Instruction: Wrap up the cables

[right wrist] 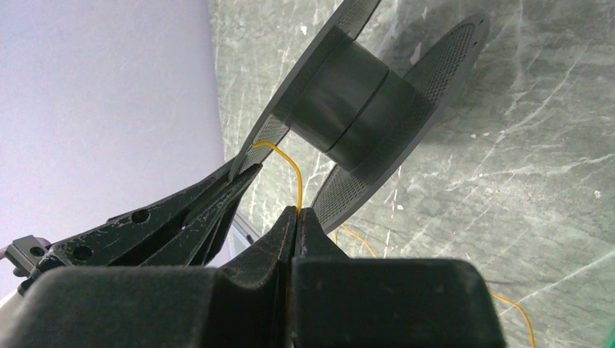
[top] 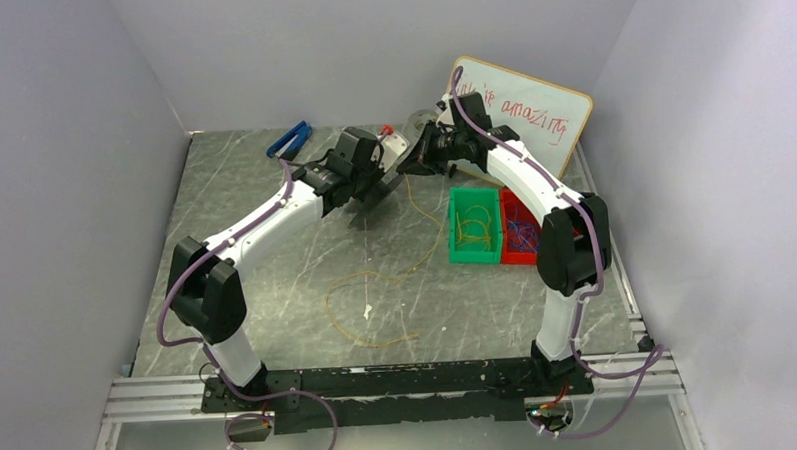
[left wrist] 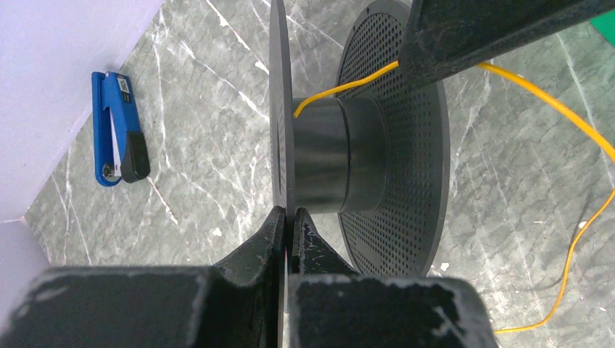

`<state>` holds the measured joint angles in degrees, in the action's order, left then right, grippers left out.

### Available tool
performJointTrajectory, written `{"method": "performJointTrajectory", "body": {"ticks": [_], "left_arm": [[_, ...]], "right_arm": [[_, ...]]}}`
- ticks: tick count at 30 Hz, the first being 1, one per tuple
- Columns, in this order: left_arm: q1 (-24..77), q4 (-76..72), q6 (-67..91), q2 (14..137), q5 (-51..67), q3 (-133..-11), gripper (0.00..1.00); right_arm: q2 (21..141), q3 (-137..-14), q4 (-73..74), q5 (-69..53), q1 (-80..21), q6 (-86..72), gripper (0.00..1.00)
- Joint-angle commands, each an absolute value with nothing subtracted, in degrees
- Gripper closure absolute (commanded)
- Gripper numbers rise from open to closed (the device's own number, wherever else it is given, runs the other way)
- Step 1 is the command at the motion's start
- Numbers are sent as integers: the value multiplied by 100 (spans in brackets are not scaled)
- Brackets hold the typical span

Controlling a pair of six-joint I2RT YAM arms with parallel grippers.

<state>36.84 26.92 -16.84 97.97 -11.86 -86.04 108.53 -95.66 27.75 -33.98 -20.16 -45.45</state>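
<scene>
Two pinches on: my left gripper clamps the spool flange, my right gripper nips the cable beside the hub, slack looped on the table, so one loose turn could slide off.

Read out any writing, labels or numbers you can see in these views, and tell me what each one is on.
"is amazing": red handwriting on the whiteboard leaning at the far right of the table.
The word before it on the whiteboard: partly hidden behind the right arm, so it cannot be read.
Small label on the blue tool: too small to read.
Black spool, green bin, red bin: no text visible.
</scene>
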Motion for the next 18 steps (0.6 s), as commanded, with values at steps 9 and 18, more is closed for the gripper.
{"method": "performJointTrajectory", "body": {"ticks": [9,18], "left_arm": [[3753,2733,-1512,9690,-741,-8648,98],[3756,2783,-1487,9710,-669,-8698,98]], "right_arm": [[10706,-9733,2515,-3664,-2011,-4588,100],[10780,-9724,2435,-3648,-2012,-4611,100]]}}
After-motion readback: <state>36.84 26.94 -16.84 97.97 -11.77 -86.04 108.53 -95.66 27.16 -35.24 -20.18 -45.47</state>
